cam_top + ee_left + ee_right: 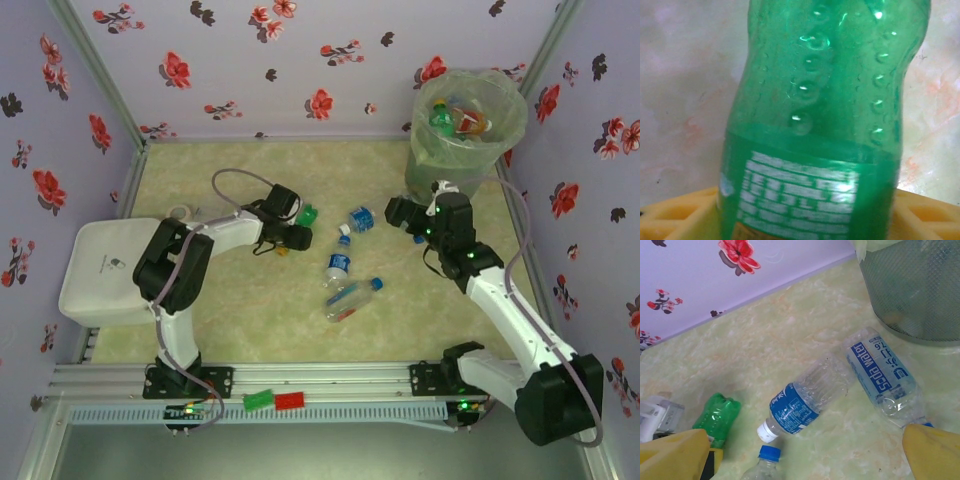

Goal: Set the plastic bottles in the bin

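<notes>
Left pincer (296, 236) straddles the green bottle (820, 100) at mid-counter (230, 320); whether it grips yet cannot be told. Best closed squarely across the body before lifting. Right pincer (398, 216) gapes wide, empty, near the bin (512, 112) at far right. On the counter: one green bottle, three clear bottles (807, 397); one bin.

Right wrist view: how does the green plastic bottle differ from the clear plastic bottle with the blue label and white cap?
Colour: the green plastic bottle is green throughout, while the clear plastic bottle with the white cap is see-through with a blue label. Contact: the green bottle sits between the yellow fingers of the left gripper; the clear bottle lies free on the table. Both are small drink bottles, outside the bin.
</notes>
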You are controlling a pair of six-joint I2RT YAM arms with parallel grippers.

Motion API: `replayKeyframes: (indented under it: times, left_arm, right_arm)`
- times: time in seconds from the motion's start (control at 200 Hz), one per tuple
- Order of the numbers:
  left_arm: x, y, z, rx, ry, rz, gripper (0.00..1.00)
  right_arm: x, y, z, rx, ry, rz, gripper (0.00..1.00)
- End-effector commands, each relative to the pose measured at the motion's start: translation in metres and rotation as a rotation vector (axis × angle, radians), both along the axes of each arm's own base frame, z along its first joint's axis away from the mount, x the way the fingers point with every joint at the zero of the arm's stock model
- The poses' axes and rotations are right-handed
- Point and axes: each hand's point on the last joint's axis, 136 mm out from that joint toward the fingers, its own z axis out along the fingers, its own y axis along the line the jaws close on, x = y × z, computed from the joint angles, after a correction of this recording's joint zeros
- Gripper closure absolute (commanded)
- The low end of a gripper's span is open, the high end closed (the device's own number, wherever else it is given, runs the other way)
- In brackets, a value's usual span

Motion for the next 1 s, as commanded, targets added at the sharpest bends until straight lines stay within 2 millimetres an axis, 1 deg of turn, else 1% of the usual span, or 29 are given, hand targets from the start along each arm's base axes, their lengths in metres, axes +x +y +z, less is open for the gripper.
replayKeyframes:
  times: [0.0, 0.08, 0.14, 0.265, 0.385, 0.46, 0.54, 0.61, 0.66, 0.735, 0.87, 0.995]
  left_arm:
    - [0.003, -0.001, 0.005, 0.019, -0.018, -0.009, 0.38]
    - [0.004, -0.001, 0.011, 0.002, -0.040, 0.002, 0.45]
    - [0.006, -0.002, 0.018, -0.020, -0.060, 0.018, 0.47]
    - [0.011, -0.009, 0.040, -0.112, -0.113, 0.073, 0.50]
    - [0.017, -0.023, 0.072, -0.241, -0.179, 0.097, 0.52]
    - [0.017, -0.033, 0.095, -0.323, -0.217, 0.088, 0.52]
    - [0.014, -0.042, 0.123, -0.412, -0.263, 0.070, 0.52]
    - [0.008, -0.048, 0.146, -0.486, -0.302, 0.051, 0.52]
    - [0.003, -0.050, 0.162, -0.529, -0.334, 0.035, 0.52]
    - [-0.006, -0.051, 0.181, -0.576, -0.377, 0.014, 0.52]
    - [-0.021, -0.055, 0.206, -0.656, -0.430, -0.024, 0.51]
    - [-0.039, -0.068, 0.222, -0.719, -0.445, -0.096, 0.51]
  right_arm:
    - [0.000, 0.010, 0.016, 0.083, -0.060, 0.042, 0.00]
    - [0.001, 0.007, 0.018, 0.083, -0.059, 0.021, 0.00]
    - [0.001, 0.007, 0.017, 0.091, -0.055, 0.022, 0.00]
    - [0.000, 0.019, 0.009, 0.157, -0.026, 0.063, 0.00]
    - [0.000, 0.039, 0.002, 0.251, -0.009, 0.137, 0.00]
    - [-0.001, 0.053, -0.003, 0.302, 0.014, 0.187, 0.00]
    - [-0.002, 0.069, 0.000, 0.338, 0.017, 0.247, 0.00]
    - [-0.001, 0.080, 0.007, 0.353, -0.010, 0.281, 0.00]
    - [-0.001, 0.086, 0.017, 0.361, -0.038, 0.301, 0.00]
    - [-0.002, 0.096, 0.032, 0.359, -0.085, 0.345, 0.01]
    - [-0.004, 0.111, 0.058, 0.349, -0.172, 0.398, 0.00]
    - [-0.011, 0.124, 0.082, 0.367, -0.243, 0.451, 0.00]
